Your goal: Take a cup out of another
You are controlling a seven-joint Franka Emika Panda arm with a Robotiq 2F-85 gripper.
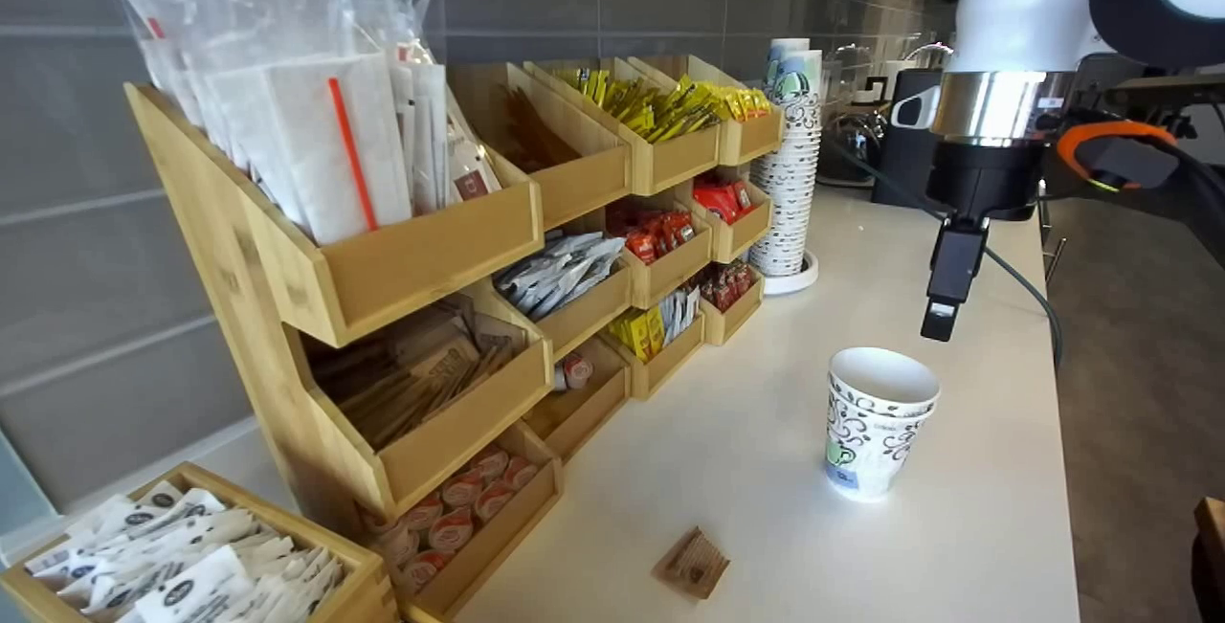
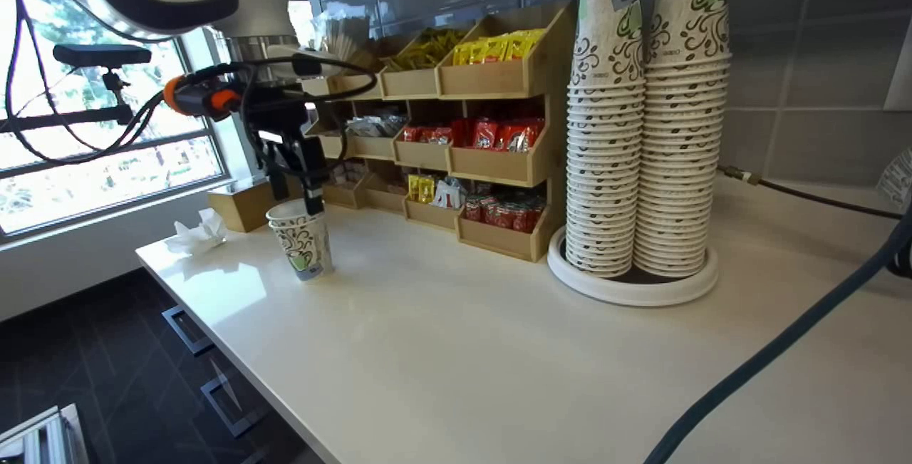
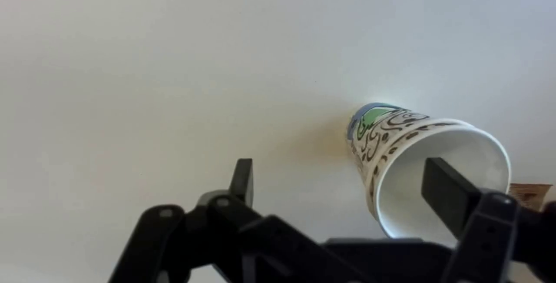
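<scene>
Two white paper cups with a swirl print stand nested and upright on the counter. The inner cup shows its rim and inside; the outer cup hides most of it. In an exterior view, the inner cup and the outer cup stand just below the gripper. My gripper is open and empty, pointing down, a little above rim height and beside the cups. In the wrist view the gripper has its right finger overlapping the inner cup's mouth; the left finger is over bare counter. The outer cup also shows there.
A wooden rack of packets stands along the wall. Tall cup stacks stand on a round white tray. A brown packet lies near the cups. A crumpled napkin lies by the counter's edge.
</scene>
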